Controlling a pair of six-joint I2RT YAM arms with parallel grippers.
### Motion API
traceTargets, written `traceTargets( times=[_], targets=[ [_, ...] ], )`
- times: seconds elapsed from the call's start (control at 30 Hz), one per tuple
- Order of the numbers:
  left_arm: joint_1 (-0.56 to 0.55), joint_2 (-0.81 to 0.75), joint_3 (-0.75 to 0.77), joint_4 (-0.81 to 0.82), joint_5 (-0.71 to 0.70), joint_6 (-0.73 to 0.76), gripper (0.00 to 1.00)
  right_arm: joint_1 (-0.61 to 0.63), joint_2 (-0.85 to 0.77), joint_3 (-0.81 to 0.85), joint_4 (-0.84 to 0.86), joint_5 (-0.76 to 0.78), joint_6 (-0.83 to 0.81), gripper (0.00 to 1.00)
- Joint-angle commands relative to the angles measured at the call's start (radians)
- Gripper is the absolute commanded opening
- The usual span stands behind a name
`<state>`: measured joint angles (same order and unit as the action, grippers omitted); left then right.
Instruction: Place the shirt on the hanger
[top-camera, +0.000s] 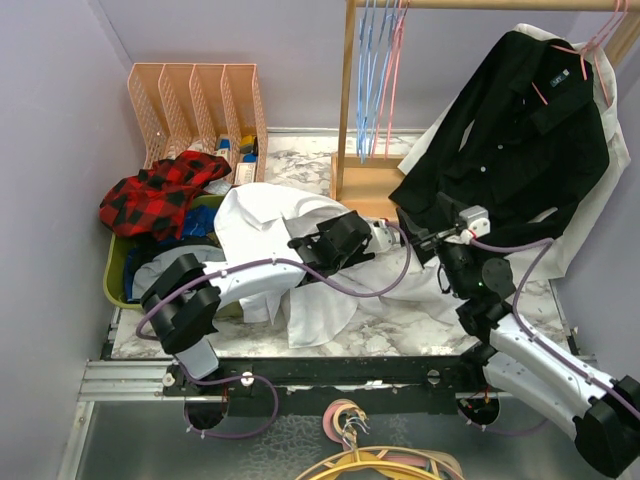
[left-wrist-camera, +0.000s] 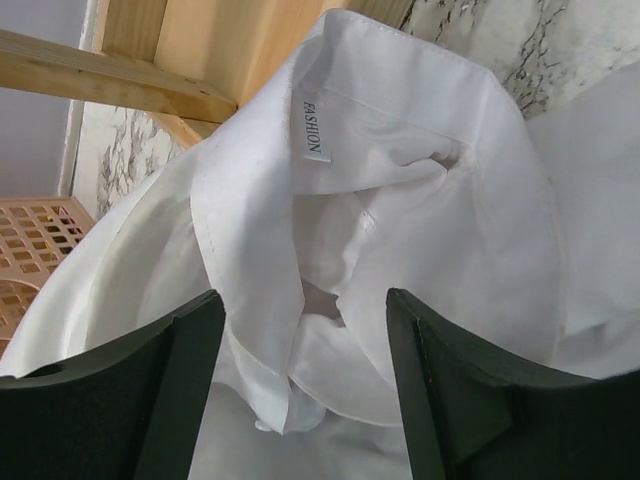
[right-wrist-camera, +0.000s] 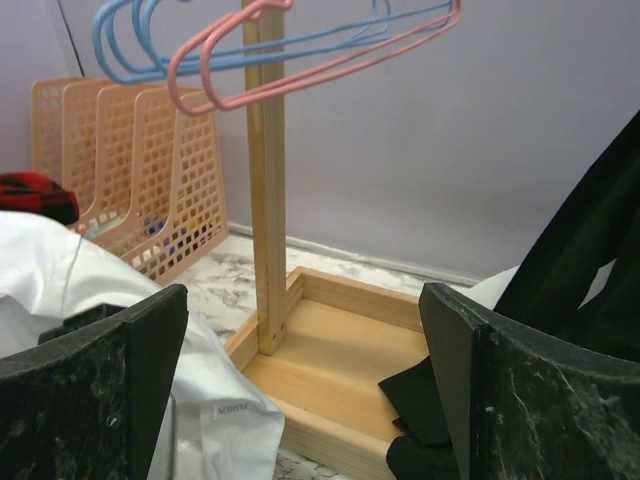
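Both jaws apart, empty. Left jaws hover over collar (left-wrist-camera: 262, 190) of shirt (left-wrist-camera: 480, 240): pickup step. Hanger (right-wrist-camera: 340, 62) at right's 12 o'clock. Next, I reckon: clamp collar.

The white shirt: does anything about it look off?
Yes. The shirt lies crumpled in a heap on the table, collar rumpled, partly under the left arm, rather than spread flat.

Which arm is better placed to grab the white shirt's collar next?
Left, probably. The left pincer, open, has the white shirt's collar right between its fingers. The right pincer, also open, faces the wooden rack and pink hanger instead.
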<state>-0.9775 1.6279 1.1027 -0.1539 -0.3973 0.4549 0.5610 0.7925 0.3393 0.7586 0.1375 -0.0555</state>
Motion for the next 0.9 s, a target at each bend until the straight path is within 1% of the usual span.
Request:
traceTargets(
  times=[0.0,0.17,0.3,0.4,0.53,0.67,0.87],
  targets=[
    [-0.001,0.076,0.000,0.059,-0.085,0.021,0.67,0.005,-0.092,0.032,-0.079,0.065,0.034,1.00],
    [0.000,0.141,0.011,0.100,-0.151,0.006,0.64,0.006,-0.127,0.038,-0.127,0.061,0.027,1.00],
    [0.002,0.183,-0.002,0.151,-0.222,0.021,0.59,0.005,-0.158,0.028,-0.129,0.076,0.054,1.00],
    [0.011,0.203,-0.020,0.178,-0.265,0.033,0.54,0.005,-0.187,0.026,-0.130,0.088,0.065,1.00],
    [0.030,0.191,-0.035,0.170,-0.254,0.021,0.51,0.005,-0.194,0.035,-0.155,0.085,0.054,1.00],
    [0.049,0.197,-0.069,0.206,-0.272,0.053,0.51,0.007,-0.197,0.028,-0.155,0.088,0.055,1.00],
    [0.093,0.200,-0.066,0.187,-0.249,0.034,0.52,0.005,-0.192,0.027,-0.144,0.072,0.061,1.00]
  ],
)
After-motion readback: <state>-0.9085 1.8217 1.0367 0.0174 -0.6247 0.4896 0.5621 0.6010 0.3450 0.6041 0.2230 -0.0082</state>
